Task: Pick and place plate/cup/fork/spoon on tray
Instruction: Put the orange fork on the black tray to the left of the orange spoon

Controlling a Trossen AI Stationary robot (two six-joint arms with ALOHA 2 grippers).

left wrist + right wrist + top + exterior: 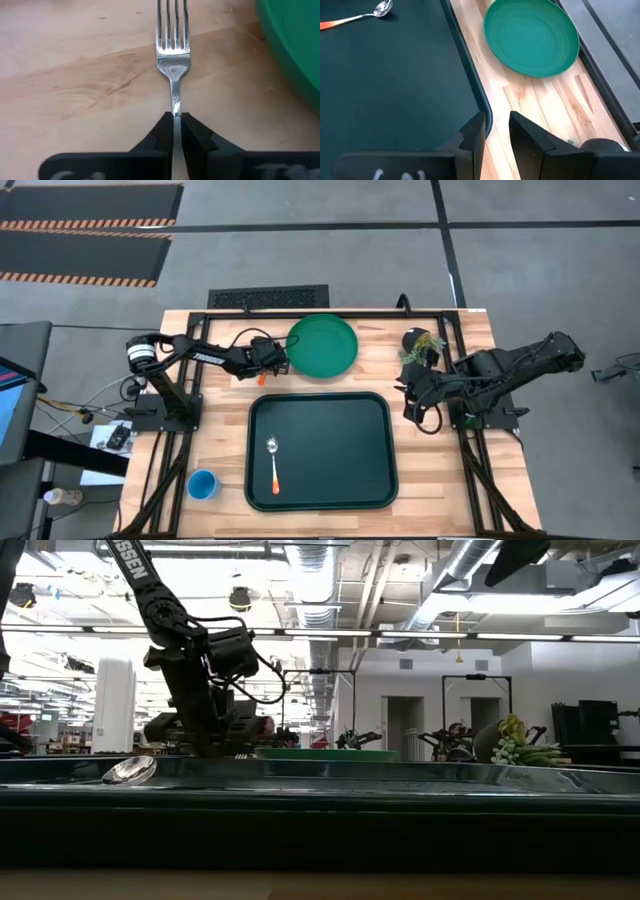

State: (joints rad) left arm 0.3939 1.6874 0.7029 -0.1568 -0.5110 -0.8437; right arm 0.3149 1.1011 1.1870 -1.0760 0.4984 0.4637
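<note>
The fork (173, 50) lies tines-forward on the wooden table, just left of the green plate (322, 345), which rests flat at the far middle. My left gripper (265, 360) is shut on the fork; its orange handle end (261, 378) peeks out below the gripper. The dark tray (370, 480) lies in the middle with the spoon (273, 463) flat on its left part. The blue cup (203, 484) stands on the table left of the tray's near corner. My right gripper (496, 132) is open and empty over the tray's right rim. My left gripper pinches the fork's thin metal neck (175, 107), just behind the tines, between its two fingertips (192, 135). The fingers come from above and straddle the neck across its length. The tines point away from the gripper, close over the wood; whether the fork is lifted I cannot tell.
A small dark pot with a green plant (420, 343) stands at the far right, close to my right arm. A black frame runs along the table's far and side edges. The tray's raised rim (320, 785) spans the lower part of the low view.
</note>
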